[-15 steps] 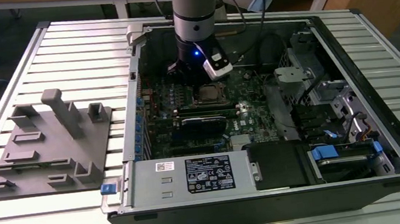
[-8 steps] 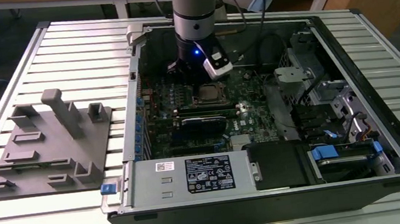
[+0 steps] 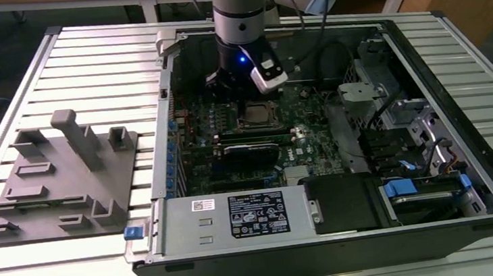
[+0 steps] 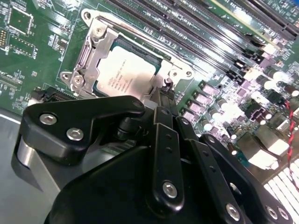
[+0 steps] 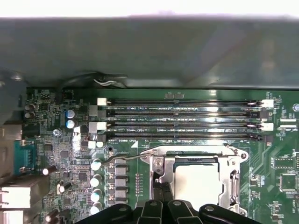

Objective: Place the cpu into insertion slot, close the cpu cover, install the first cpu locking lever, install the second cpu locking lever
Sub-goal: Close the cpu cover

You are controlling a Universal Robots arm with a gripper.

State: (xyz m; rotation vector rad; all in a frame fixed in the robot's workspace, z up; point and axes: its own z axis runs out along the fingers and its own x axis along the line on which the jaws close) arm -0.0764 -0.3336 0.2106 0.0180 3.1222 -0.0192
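Grey fixture block (image 3: 60, 176) stands on the table (image 3: 84, 52) at the exterior view's left. Inside the open computer case (image 3: 467, 178), the cpu (image 4: 122, 77) sits in the insertion slot (image 4: 180, 73), with the cpu cover (image 4: 96, 49) lowered over it. Hand (image 4: 166, 91) closed, fingers together, at the socket's edge.

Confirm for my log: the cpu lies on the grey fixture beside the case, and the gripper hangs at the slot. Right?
No: the cpu sits in the slot, as the second wrist view shows. The gripper does hang at the slot.
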